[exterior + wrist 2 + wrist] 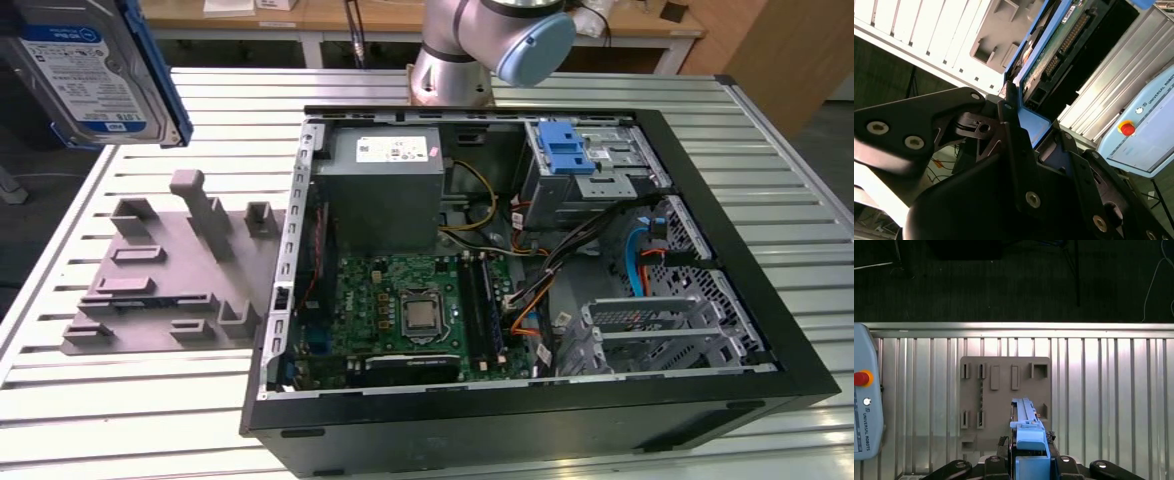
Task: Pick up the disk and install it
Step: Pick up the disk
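Observation:
The disk (pixel 91 72), a silver-grey drive with a blue-and-white label and a blue carrier frame, hangs high at the exterior view's left, above the table's far corner. In the first wrist view the disk (pixel 1028 432) is edge-on over the grey holder plate (pixel 1004 375), with my gripper (pixel 1030 462) shut on its blue frame. The second wrist view shows the disk's (pixel 1056 47) green circuit-board side. There my gripper (pixel 1026 127) clamps the blue frame between black fingers (pixel 1009 135).
An open black computer case (pixel 707 190) lies on the slatted metal table (pixel 147 410), with a drive cage and blue latch (pixel 566 148) at its far right. The grey holder plate (pixel 160 275) sits left of the case. A teach pendant (pixel 864 405) lies at the table edge.

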Tool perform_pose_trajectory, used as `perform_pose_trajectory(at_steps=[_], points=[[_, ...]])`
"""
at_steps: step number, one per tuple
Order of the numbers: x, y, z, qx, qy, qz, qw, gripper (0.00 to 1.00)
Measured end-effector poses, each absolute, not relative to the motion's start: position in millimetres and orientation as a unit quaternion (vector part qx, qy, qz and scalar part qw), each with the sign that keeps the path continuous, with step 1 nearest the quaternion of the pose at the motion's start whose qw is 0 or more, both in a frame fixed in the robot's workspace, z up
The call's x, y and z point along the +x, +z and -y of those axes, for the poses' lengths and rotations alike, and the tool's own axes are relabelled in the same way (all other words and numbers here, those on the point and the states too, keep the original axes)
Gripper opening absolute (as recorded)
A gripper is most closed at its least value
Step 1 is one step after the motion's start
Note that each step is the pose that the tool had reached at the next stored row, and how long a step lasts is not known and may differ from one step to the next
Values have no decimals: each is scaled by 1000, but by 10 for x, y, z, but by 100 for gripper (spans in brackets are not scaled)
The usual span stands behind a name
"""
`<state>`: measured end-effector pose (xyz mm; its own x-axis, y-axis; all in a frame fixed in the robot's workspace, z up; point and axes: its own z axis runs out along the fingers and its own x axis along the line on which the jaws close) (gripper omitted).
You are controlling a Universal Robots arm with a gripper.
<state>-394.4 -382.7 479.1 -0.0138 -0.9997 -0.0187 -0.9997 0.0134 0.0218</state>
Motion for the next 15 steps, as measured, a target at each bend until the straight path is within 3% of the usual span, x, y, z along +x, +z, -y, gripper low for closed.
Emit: perform_pose_trajectory(at_steps=[15], points=[[-3885, 4791, 3834, 702, -14, 712, 1, 36]])
